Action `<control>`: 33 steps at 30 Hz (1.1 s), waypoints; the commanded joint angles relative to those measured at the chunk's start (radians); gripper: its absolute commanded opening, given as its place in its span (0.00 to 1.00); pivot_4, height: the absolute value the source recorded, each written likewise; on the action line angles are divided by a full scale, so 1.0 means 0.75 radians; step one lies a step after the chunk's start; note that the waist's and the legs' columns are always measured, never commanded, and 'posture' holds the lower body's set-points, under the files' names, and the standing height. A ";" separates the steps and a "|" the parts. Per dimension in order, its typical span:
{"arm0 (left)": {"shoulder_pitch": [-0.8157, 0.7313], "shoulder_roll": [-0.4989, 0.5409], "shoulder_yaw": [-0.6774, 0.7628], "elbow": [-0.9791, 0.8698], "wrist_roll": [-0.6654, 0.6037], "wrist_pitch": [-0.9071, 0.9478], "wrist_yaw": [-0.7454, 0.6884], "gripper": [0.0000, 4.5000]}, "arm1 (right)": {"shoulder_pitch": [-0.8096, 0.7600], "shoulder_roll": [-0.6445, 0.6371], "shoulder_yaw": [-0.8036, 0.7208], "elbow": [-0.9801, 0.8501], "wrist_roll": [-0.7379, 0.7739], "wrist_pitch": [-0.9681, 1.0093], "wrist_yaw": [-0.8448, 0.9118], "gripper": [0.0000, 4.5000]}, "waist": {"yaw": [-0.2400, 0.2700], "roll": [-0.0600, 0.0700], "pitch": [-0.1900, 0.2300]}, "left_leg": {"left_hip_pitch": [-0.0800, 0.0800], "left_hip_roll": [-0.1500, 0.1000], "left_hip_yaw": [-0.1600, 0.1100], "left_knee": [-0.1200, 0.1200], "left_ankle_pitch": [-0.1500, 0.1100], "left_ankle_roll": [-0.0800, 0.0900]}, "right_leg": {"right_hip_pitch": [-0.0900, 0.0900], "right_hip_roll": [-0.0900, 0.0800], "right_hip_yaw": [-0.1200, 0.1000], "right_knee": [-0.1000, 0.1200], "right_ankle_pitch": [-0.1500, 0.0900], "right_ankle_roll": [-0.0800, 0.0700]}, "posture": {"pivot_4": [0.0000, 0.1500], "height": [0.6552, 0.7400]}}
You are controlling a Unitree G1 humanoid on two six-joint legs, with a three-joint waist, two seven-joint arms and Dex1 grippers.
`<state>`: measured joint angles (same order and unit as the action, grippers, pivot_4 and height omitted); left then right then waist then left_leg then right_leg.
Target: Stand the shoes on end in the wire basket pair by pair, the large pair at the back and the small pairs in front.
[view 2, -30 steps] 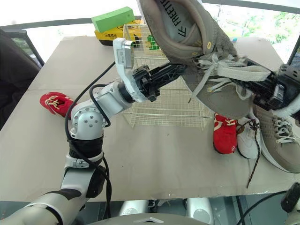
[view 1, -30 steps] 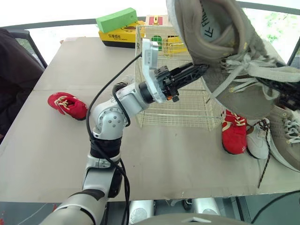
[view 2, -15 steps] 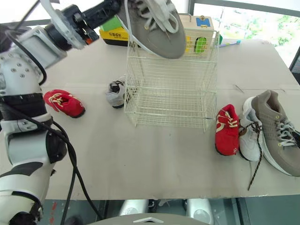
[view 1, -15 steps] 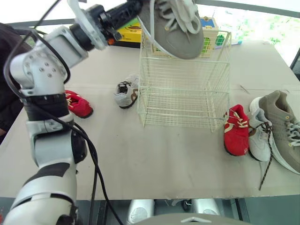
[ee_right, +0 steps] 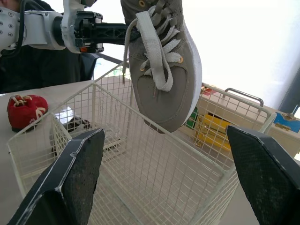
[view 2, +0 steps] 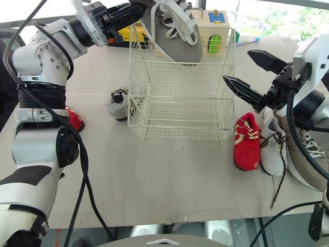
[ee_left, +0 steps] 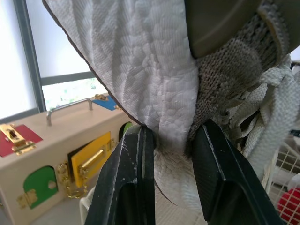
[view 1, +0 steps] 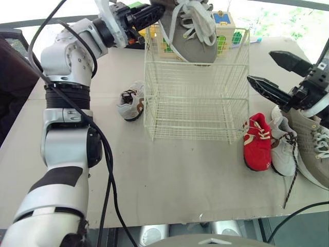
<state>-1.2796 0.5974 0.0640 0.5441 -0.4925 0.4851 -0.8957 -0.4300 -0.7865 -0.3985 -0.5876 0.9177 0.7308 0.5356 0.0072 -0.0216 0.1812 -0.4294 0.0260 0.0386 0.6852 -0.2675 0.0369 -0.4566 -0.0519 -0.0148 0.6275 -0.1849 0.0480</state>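
Early stage: wire basket (view 1: 154, 77) empty. Large grey shoe (view 1: 193, 31) pinched at side by left gripper (ee_left: 173, 129), hanging toe-down above basket's rear. Right gripper (view 2: 237, 65) spread wide, empty. Grey mate (view 1: 308, 149), red shoe (view 1: 257, 141), white shoe (view 1: 281, 149) on the table beside the basket, unplaced.

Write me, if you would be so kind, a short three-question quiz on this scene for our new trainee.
1. True or false: the left gripper is shut on the grey shoe.
2. Which thing lies closest to the basket on the robot's right side? A. the red shoe B. a black boot C. a yellow sandal
3. Fill in the missing word: the fingers of the right gripper are ___.

Key: 1 true; 2 A; 3 open.
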 commanded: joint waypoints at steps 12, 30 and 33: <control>-0.201 0.082 -0.095 0.112 0.297 -0.298 -0.198 0.20 | 0.137 0.022 -0.036 -0.151 0.056 -0.030 -0.092 0.88 | 0.006 0.000 0.000 | 0.003 -0.002 0.000 0.010 -0.003 0.006 | 0.004 0.000 0.003 0.002 0.001 0.001 | 1.00 1.00; -0.080 0.185 -0.018 -0.096 0.213 0.131 -0.408 0.98 | 0.187 0.017 -0.004 -0.140 0.065 -0.058 -0.078 0.89 | 0.002 0.000 0.000 | 0.005 -0.001 0.001 0.020 -0.004 0.008 | 0.004 0.000 0.005 0.014 0.001 0.002 | 1.00 1.00; -0.084 0.181 0.212 -0.092 0.043 0.280 -0.275 0.98 | 0.161 0.023 0.051 -0.129 -0.028 -0.082 -0.111 0.89 | 0.000 0.000 0.000 | 0.007 -0.001 0.001 0.022 -0.004 0.008 | 0.004 0.000 0.006 0.017 0.001 0.002 | 1.00 1.00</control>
<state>-1.2992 0.7211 0.1246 0.5166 -0.3830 0.6489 -1.1520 -0.2898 -0.7669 -0.3640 -0.6732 0.9287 0.6988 0.4648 0.0073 -0.0216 0.1812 -0.4235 0.0257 0.0392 0.7019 -0.2704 0.0427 -0.4532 -0.0519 -0.0098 0.6411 -0.1844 0.0496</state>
